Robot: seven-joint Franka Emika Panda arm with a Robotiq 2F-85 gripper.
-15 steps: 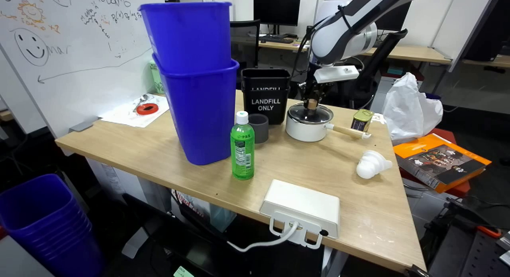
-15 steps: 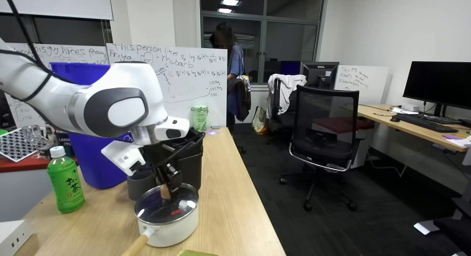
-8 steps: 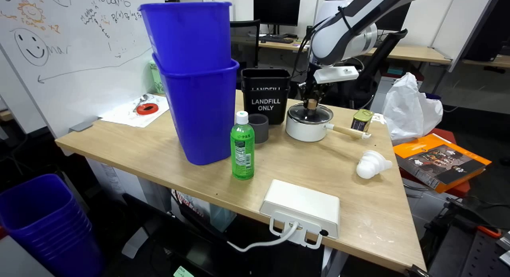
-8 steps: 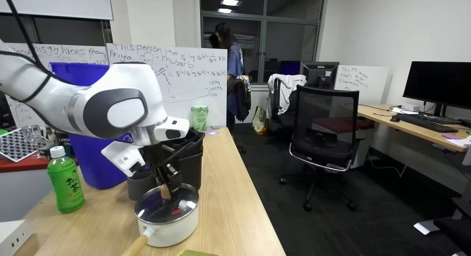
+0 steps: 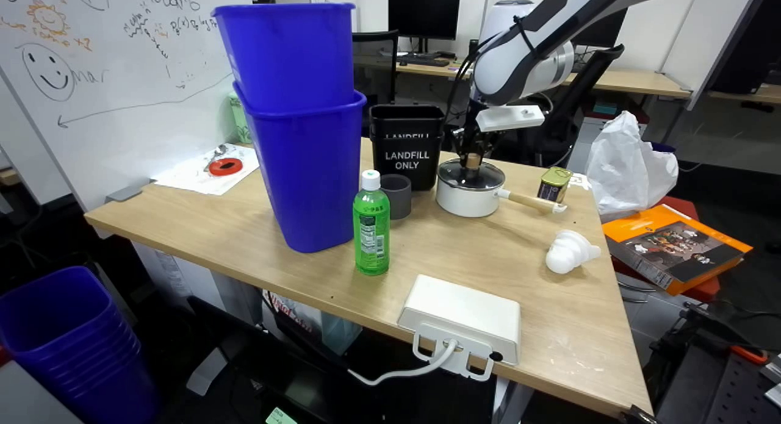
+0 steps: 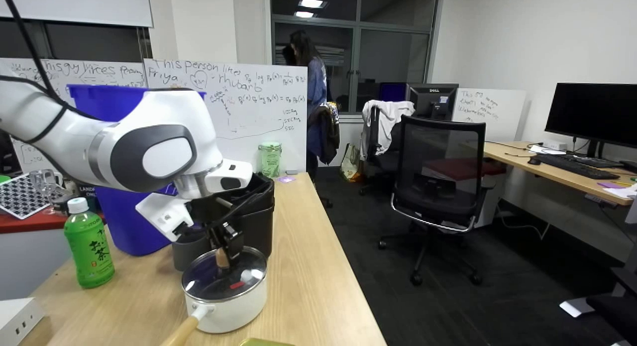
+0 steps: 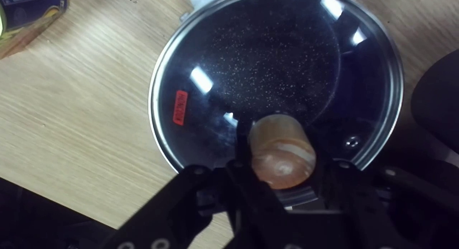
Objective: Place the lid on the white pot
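Note:
The lid point(image 5: 489, 177) is round dark-looking glass with a metal rim and a wooden knob point(image 7: 281, 163). It rests on the white pot point(image 5: 467, 203), covering its opening in both exterior views; the lid point(image 6: 206, 281) sits about level on the pot point(image 6: 231, 313). In the wrist view the lid point(image 7: 265, 70) hides most of the pot. My gripper point(image 7: 279, 143) points down with its dark fingers on both sides of the knob, closed against it. In an exterior view the gripper point(image 6: 226, 251) is at the knob. The pot's wooden handle point(image 5: 531, 201) sticks out sideways.
A grey cup point(image 5: 396, 197) and black bins point(image 5: 407, 152) stand close beside the pot. A tin point(image 5: 554, 183) is near the handle. Blue bins point(image 5: 299, 168), a green bottle point(image 5: 371, 235), a white box point(image 5: 464, 317) and a small white object point(image 5: 568, 252) are on the table.
In the last half second the arm, gripper and lid have shifted slightly left in both exterior views. The pot has moved a little with them. The grip on the knob looks the same.

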